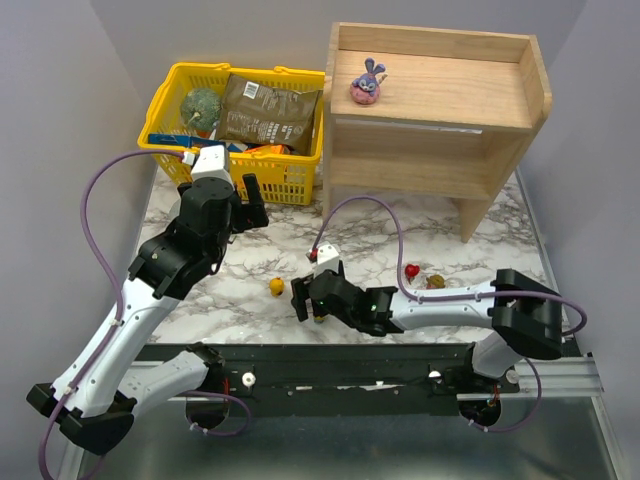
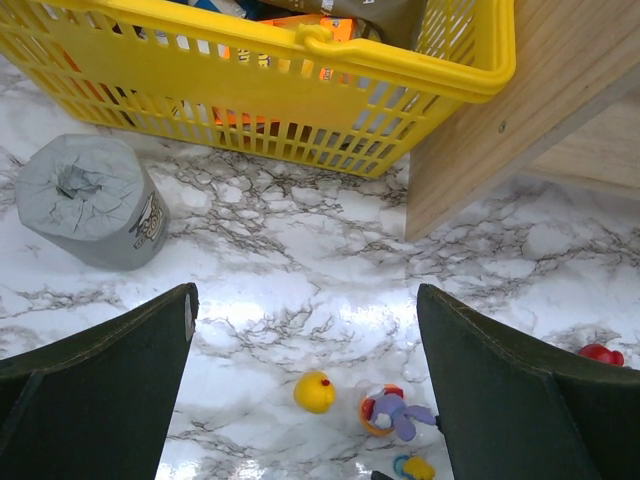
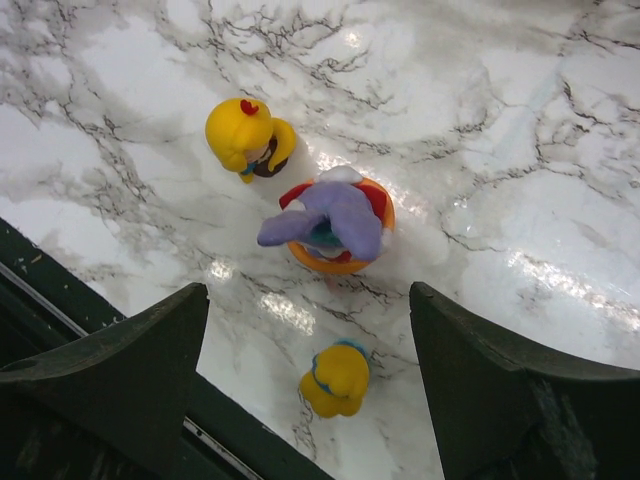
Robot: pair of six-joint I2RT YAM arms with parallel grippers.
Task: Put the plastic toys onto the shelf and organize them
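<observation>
Hid overhead beneath the right gripper [image 3: 308,292]: purple bunny [image 3: 335,220] on the worktop [image 3: 520,140], yellow figurine [image 3: 245,135] at its 10 o'clock. Hung spread wide above, touching nothing; left gripper [image 2: 305,300] likewise spread, empty.

The fingers [image 3: 110,380] of my right pincer [image 3: 308,292] are a dull black-green. The bunny [image 3: 335,215] is purple-blue with a teal patch, on an orange-and-red base. Around that bunny the table [image 3: 520,110] is glossy white marble veined in grey and black. Beside the bunny, a small figurine [image 3: 245,135] is yellow with a red bow and a dark brown front, and a tiny toy [image 3: 337,378] is yellow with a blue band.

The shelf [image 1: 440,85] is pale natural wood, and the shelf bunny [image 1: 368,82] is purple-blue on pink. The basket [image 1: 160,112] is bright yellow, its packet [image 1: 265,105] brown, its ball [image 1: 202,108] mottled green. My cables [image 1: 86,205] are purple.
</observation>
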